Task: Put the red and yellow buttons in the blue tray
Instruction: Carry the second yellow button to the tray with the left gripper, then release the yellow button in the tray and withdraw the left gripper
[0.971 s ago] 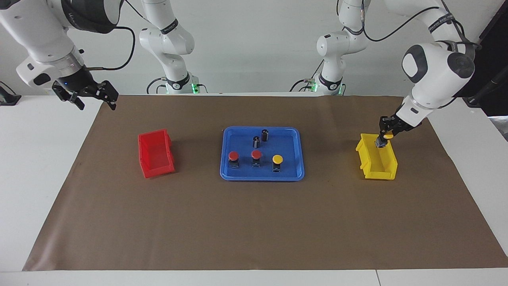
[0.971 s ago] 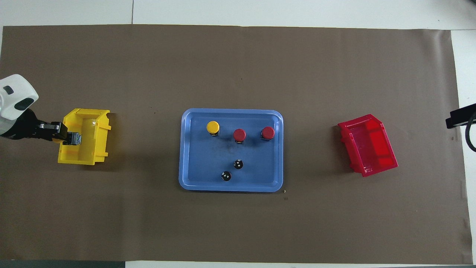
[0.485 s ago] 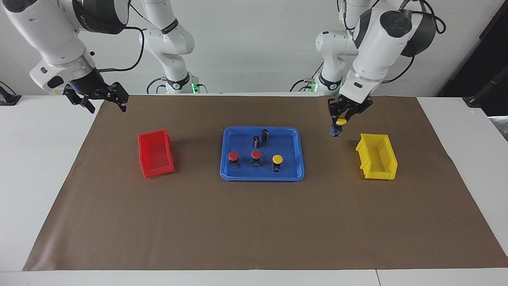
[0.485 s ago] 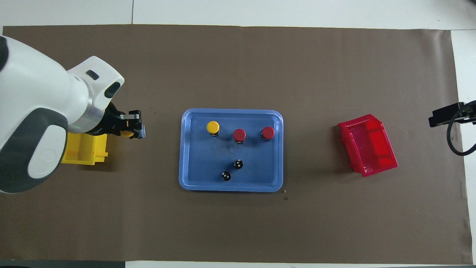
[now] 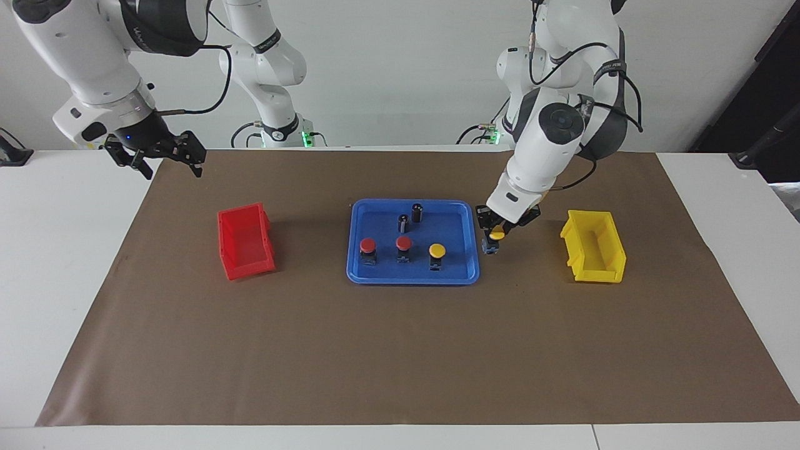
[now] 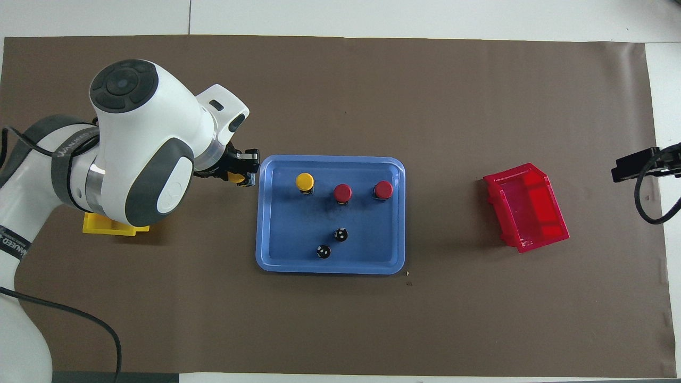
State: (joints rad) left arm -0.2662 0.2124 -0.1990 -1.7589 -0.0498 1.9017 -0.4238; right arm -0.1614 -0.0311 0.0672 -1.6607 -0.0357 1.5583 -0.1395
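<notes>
Overhead: blue tray (image 6: 264, 213) holds three buttons (image 6: 342, 192).

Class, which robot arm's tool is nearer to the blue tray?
Left. The left tool, shut on a yellow button, hangs at the blue tray edge; the right tool waits open, up past the red bin.

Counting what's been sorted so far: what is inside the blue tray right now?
The blue tray holds two red buttons, one yellow button and two dark cylinders. Nothing covers it.
</notes>
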